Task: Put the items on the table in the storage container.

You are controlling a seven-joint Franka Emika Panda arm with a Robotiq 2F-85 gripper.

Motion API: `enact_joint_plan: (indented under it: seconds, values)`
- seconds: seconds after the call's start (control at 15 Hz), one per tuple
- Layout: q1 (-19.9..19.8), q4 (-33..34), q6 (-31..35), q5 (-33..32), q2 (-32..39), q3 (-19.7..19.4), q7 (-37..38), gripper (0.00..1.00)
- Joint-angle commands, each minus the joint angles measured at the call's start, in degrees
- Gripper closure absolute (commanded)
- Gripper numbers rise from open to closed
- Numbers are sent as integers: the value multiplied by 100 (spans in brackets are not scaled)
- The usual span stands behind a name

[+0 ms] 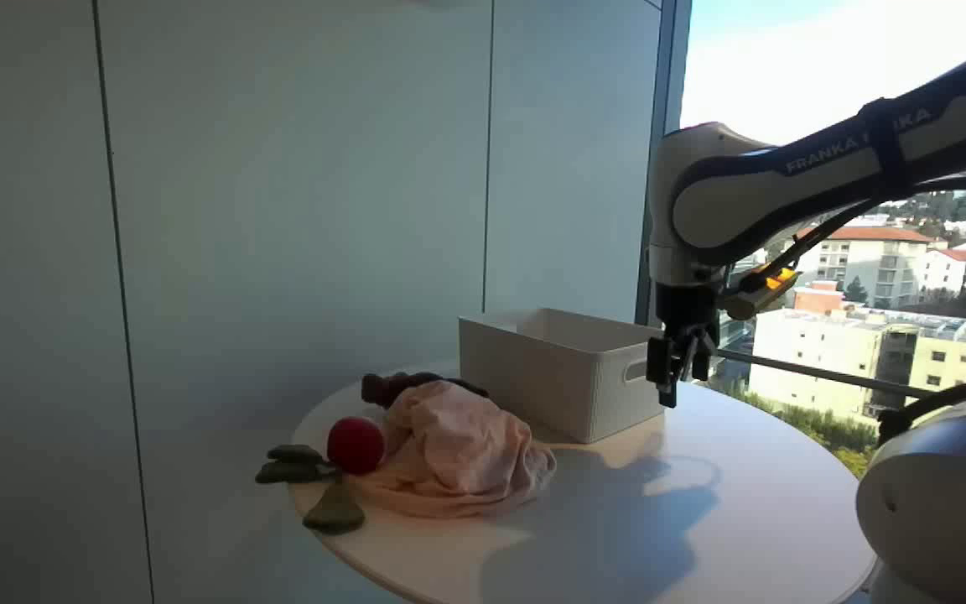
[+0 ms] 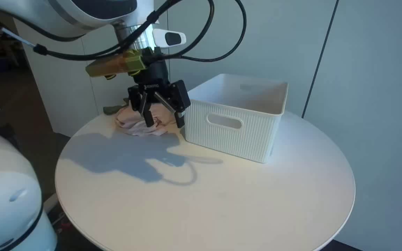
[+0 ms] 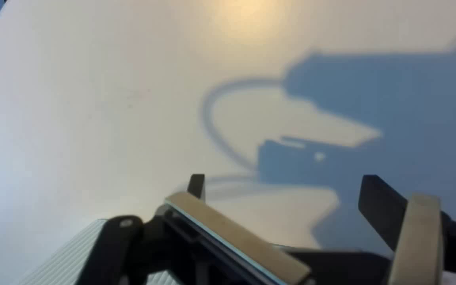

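Note:
A crumpled pink cloth (image 1: 462,449) lies on the round white table; it also shows in an exterior view (image 2: 141,122). A red ball (image 1: 355,445) rests beside it. Flat green pieces (image 1: 290,464) lie at the table edge, with another green piece (image 1: 334,509) nearer. A dark brown item (image 1: 395,387) lies behind the cloth. The white storage container (image 1: 525,377) (image 2: 229,137) stands upright beside the cloth; its floor is hidden. My gripper (image 1: 682,382) (image 2: 164,123) is open and empty above the table, near the container's handle end. In the wrist view its fingers (image 3: 283,182) are wide apart.
The white table (image 2: 222,202) has a round edge. A pale wall (image 1: 298,210) stands behind it and a window (image 1: 852,277) is beside the arm. The arm's shadow (image 2: 124,153) falls on the tabletop. Cables (image 2: 201,45) loop from the wrist.

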Motion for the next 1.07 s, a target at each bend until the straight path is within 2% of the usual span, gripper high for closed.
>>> enact_joint_plan:
  seconds: [0.0, 0.53, 0.67, 0.73, 0.8, 0.93, 1.0]
  values:
    - [74, 16, -33, -47, -2, -57, 46, 0]
    - [65, 59, 33, -104, 1, 1, 97, 0]
    - [190, 301, 76, -396, -284, 143, -192, 0]
    - [242, 665, -304, -471, -415, 260, -292, 0]
    - [288, 863, -382, -605, -456, 326, -343, 0]
    - [473, 1455, -428, -811, -363, 418, -542, 0]
    - [614, 1738, -236, -856, -139, 380, -670, 0]
